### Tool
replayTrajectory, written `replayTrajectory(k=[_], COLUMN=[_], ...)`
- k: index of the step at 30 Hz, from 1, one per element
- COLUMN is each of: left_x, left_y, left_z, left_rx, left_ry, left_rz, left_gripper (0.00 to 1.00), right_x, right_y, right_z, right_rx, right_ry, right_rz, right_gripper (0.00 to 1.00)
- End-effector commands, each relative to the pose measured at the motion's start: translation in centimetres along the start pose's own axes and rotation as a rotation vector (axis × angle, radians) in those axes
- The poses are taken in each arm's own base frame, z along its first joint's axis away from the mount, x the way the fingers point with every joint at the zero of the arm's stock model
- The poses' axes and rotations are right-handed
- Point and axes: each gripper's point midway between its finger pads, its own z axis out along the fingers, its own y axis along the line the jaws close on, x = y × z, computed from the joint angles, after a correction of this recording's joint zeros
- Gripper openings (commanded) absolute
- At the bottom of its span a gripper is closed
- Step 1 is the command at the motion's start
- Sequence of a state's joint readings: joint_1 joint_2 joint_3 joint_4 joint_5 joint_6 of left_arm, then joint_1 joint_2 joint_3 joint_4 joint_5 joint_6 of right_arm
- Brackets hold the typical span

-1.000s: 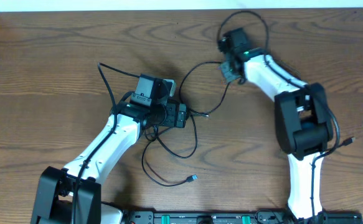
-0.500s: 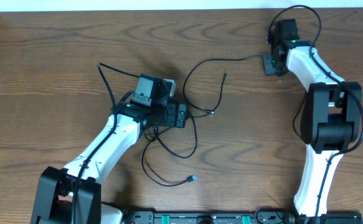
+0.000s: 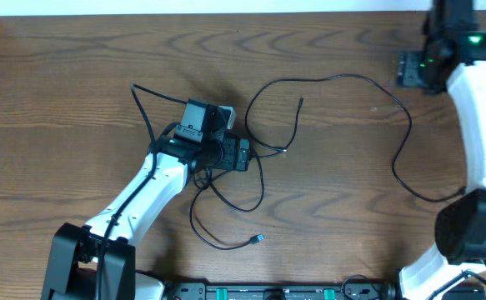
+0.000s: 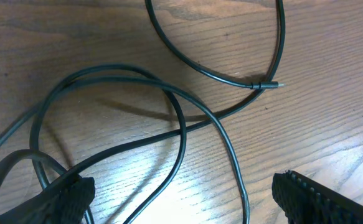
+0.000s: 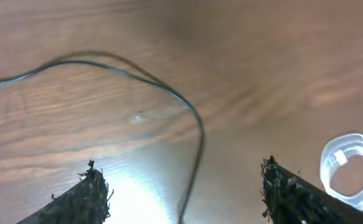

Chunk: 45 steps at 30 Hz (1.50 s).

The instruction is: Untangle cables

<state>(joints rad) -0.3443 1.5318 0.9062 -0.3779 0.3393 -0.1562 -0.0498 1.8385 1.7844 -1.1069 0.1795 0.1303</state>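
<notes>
At far right, right gripper [image 5: 182,188] now off black cable [image 3: 408,125].

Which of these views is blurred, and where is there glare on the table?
Right wrist view: blurred throughout, so the black cable and the coiled white cable look soft; a bright glare patch lies on the table at the bottom. Left wrist view: sharp, the black cables cast soft shadows, glare at the bottom centre. Overhead view: sharp and evenly lit.
</notes>
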Motion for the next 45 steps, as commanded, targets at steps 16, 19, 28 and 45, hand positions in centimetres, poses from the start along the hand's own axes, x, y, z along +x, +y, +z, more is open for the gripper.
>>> replayTrajectory(k=[16,19,28,45], left_x=[0.4,0.4,0.4,0.4], left_y=[0.0,0.0,0.0,0.0], left_z=[0.2,0.2,0.2,0.2], left_rx=[0.005,0.005,0.005,0.005], left_ry=[0.012,0.012,0.012,0.012], left_rz=[0.007,0.007,0.007,0.007], left_gripper=[0.98,0.98,0.98,0.98], right_x=[8.3,10.0,13.0,13.6], right_y=[7.0,5.7,6.7,10.7], right_z=[9.7,10.4,10.5,10.2], right_rx=[-0.241,-0.157,-0.168,-0.130], right_ry=[0.209,0.249,0.339,0.267], right_rz=[0.099,0.139,0.119,-0.043], right_gripper=[0.99,0.99,0.99,0.99])
